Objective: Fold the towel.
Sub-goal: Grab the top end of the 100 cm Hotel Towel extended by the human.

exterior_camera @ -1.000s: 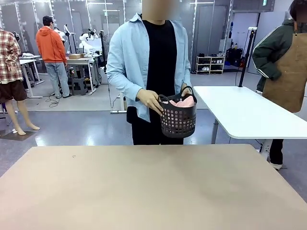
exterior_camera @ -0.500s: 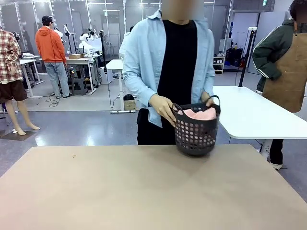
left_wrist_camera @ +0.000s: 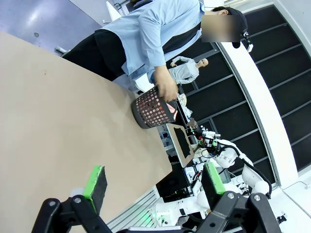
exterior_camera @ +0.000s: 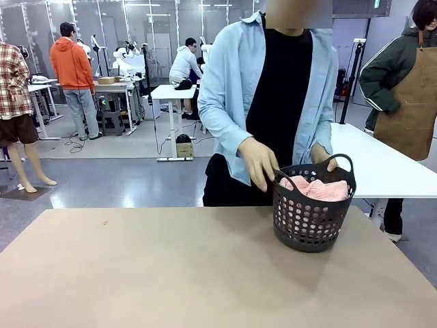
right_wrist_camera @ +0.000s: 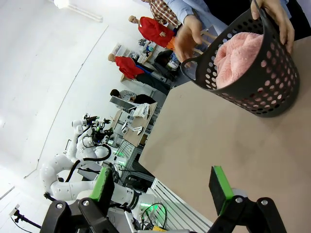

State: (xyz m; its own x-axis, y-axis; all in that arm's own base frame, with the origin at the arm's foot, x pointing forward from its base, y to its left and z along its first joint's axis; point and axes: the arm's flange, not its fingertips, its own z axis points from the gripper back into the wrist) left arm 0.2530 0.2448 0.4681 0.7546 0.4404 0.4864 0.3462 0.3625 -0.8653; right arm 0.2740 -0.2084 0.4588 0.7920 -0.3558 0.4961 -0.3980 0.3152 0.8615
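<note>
- The towel [exterior_camera: 315, 188] lies bunched up inside a dark, hole-patterned basket [exterior_camera: 311, 219]. Its pale pink terry folds rise to about the basket's rim.
- The basket stands upright on the worktop [exterior_camera: 171, 273], with a looped handle at either side of the rim.
- A person [exterior_camera: 273, 89] in a light blue shirt over a black top stands just behind the basket, at the worktop's far edge.
- One hand [exterior_camera: 259, 164] hangs with its fingers just beside one basket handle. I cannot tell whether it touches the handle.
- The other hand [exterior_camera: 329, 161] is closed over the rim at the opposite handle.
- My left pincer [left_wrist_camera: 154, 180] is spread wide, its green pads well apart with nothing between them. It hangs above the worktop, well away from the basket, which sits beyond it.
- My right pincer [right_wrist_camera: 161, 186] is also spread wide and holds nothing. It is over the worktop's edge and nearer the basket than the left one, though well short of it.
</note>
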